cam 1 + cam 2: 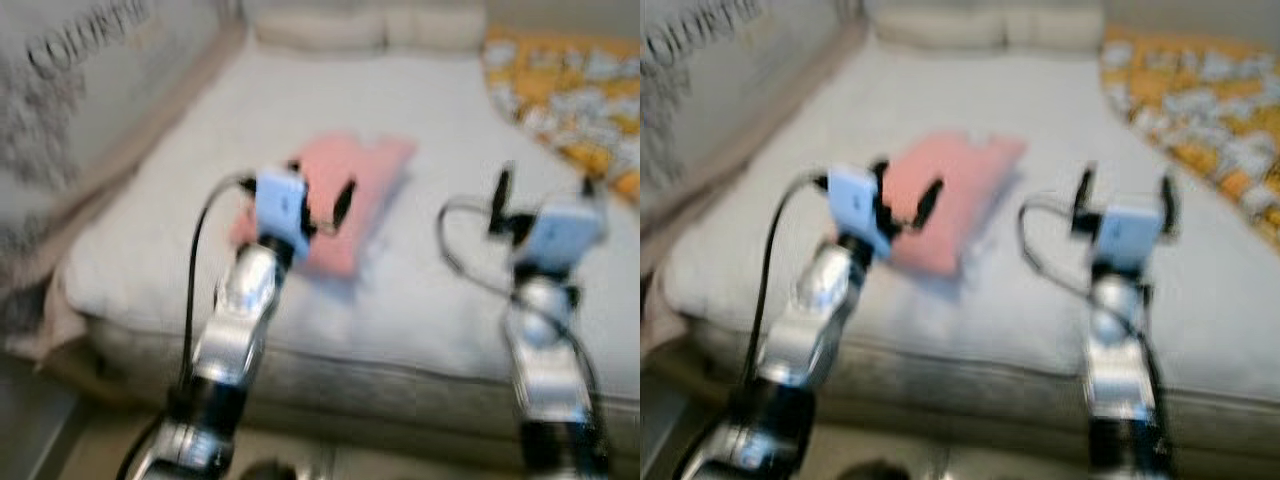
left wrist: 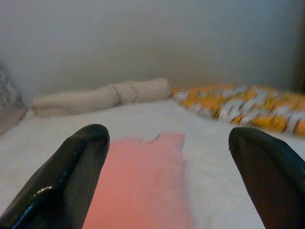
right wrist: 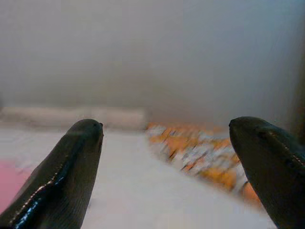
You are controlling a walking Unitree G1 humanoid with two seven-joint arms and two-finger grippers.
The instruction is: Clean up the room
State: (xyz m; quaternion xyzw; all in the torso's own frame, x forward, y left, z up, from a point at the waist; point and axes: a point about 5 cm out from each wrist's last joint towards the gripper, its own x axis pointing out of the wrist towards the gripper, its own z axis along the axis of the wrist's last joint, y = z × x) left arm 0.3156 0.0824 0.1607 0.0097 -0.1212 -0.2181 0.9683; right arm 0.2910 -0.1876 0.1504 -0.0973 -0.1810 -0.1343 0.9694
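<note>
Blurred dark letters, roughly "COLO…", on grey fabric [image 1: 70,90] at left.

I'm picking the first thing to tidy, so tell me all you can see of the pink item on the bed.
The pink item is soft and flat, like a small pillow or folded cloth; blur hides finer detail. It lies flat on the pale bed, roughly mid-mattress, its long side angled away from the robot. The left gripper, jaws open, sits over its near end; it is not touching the item.
</note>
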